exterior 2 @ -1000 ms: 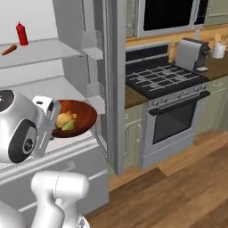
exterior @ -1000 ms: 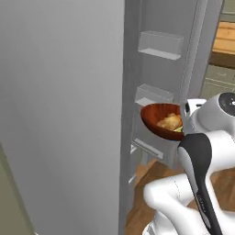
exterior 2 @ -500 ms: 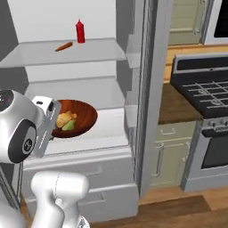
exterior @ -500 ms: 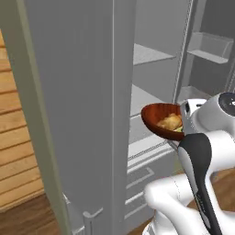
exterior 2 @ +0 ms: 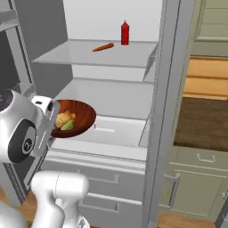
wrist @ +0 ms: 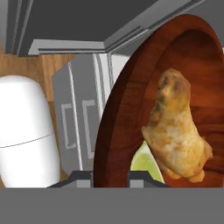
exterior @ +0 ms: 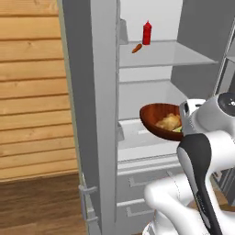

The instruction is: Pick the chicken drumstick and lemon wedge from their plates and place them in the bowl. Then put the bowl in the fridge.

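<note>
Wooden planks covered the wall to the left of the fridge (exterior: 92, 105), and you had the fridge door open so its white inside showed. Up on a glass shelf (exterior 2: 89, 55) stood a red bottle (exterior 2: 125, 33), and a thin orange carrot piece (exterior 2: 103, 46) lay close beside it. You held the bowl (exterior: 158, 120) up in the air, in front of the open fridge and above its white drawers (exterior 2: 102, 178). It touched no shelf. Your gripper (wrist: 111, 175) was clamped on the bowl's near rim, with one dark finger tip (wrist: 78, 174) outside the wall and the other one inside. In the hand view the bowl looked tipped up on its side, but that camera rolls with your hand. In both base views the bowl leaned only a little. The chicken drumstick (wrist: 177, 127) lay inside the bowl, lumpy and golden brown. The lemon wedge (wrist: 144, 168) sat tucked right against the chicken, on the side near your fingers. Off to the right of the fridge you could see pale green cabinets (exterior 2: 198, 178) with a dark counter (exterior 2: 202, 122) on top.
</note>
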Controlling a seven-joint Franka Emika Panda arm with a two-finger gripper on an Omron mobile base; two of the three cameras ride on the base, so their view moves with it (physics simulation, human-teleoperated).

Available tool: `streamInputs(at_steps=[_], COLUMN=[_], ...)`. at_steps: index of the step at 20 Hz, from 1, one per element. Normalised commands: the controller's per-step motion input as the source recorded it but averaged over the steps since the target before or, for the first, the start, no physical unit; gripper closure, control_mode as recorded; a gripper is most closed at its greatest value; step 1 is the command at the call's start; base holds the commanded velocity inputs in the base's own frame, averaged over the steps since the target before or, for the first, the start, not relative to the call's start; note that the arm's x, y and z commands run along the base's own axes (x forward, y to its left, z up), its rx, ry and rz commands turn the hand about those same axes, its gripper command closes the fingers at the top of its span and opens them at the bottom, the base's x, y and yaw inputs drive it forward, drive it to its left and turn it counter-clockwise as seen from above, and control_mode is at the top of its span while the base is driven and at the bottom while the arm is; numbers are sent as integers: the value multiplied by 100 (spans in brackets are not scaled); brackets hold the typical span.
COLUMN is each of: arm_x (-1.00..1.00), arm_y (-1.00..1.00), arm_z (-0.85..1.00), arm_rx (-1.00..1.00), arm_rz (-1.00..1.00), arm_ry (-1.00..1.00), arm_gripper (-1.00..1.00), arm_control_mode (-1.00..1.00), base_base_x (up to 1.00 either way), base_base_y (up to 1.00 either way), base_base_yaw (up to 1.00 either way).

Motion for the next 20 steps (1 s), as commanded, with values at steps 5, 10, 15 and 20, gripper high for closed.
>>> streamInputs(at_steps=[5,10,15,20], arm_x=[0,0,0,0], arm_y=[0,0,0,0], arm_z=[0,0,0,0], arm_rx=[0,0,0,0], arm_rz=[0,0,0,0], arm_ry=[0,0,0,0], arm_gripper=[100,100,100,100], arm_control_mode=[100,100,100,100], base_base_x=[1,12,49,36], base_base_y=[-41,19,18,9], base_base_yaw=[6,-21,-18,0])
